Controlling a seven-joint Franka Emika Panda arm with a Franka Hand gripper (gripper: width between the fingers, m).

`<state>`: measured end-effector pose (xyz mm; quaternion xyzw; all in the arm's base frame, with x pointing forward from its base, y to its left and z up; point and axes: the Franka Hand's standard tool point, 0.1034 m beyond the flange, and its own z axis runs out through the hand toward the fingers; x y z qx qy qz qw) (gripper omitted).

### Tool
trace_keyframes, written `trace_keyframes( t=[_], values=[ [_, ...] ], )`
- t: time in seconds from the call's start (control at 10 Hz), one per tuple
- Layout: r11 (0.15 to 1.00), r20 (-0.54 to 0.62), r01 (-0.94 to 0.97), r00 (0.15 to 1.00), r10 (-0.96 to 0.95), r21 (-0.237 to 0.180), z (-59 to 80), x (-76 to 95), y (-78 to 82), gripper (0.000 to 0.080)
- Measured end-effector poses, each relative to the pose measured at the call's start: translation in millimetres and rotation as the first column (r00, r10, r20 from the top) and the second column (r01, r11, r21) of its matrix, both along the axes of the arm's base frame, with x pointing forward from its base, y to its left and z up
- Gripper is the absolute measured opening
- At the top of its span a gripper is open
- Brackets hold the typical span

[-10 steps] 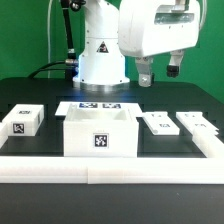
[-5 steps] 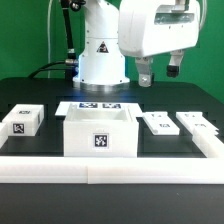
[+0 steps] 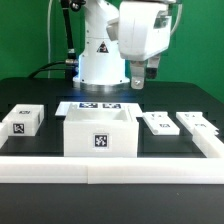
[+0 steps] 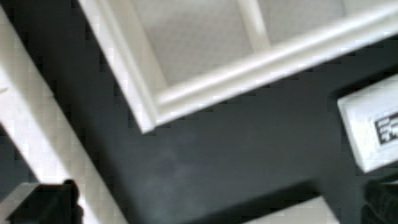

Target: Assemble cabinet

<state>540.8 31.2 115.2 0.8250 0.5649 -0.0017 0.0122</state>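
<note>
The cabinet body, an open-topped white box with a tag on its front, stands mid-table. In the wrist view its white rim and corner show from above. A small white tagged block lies at the exterior view's left. Two flat white tagged panels lie at the right. My gripper hangs in the air behind and to the right of the cabinet body, touching nothing. It is open and empty in the wrist view, with dark fingertips at the frame's corners over black table.
The marker board lies behind the cabinet body, in front of the white robot base. A long white rail runs across the table in front of the cabinet body. A tagged white panel edge shows in the wrist view.
The hand has turned about its wrist and shifted slightly to the exterior view's left, so the fingers look closer together. The parts on the table have not moved.
</note>
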Motion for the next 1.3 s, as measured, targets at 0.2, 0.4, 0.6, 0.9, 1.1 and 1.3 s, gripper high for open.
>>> trace_keyframes(
  t=[0.2,0.4,0.6,0.9,1.1,1.3],
  values=[
    [1.0,-0.007,-0.016,1.0,0.016,-0.003,-3.0,-6.5,-11.0,0.0798],
    [1.0,-0.008,-0.017,1.0,0.017,-0.003,-3.6,-6.7,-10.8,0.0798],
    [0.989,0.036,-0.15,0.988,0.151,-0.004,-7.5,-6.1,-16.3,0.0798],
    [0.936,0.045,-0.35,0.935,0.351,-0.026,-19.8,-19.9,-39.0,0.0798],
    [0.942,0.046,-0.336,0.941,0.336,-0.025,-19.6,-19.5,-38.1,0.0798],
    [0.942,0.044,-0.335,0.941,0.336,-0.024,-20.6,-21.5,-38.2,0.0798]
  ],
)
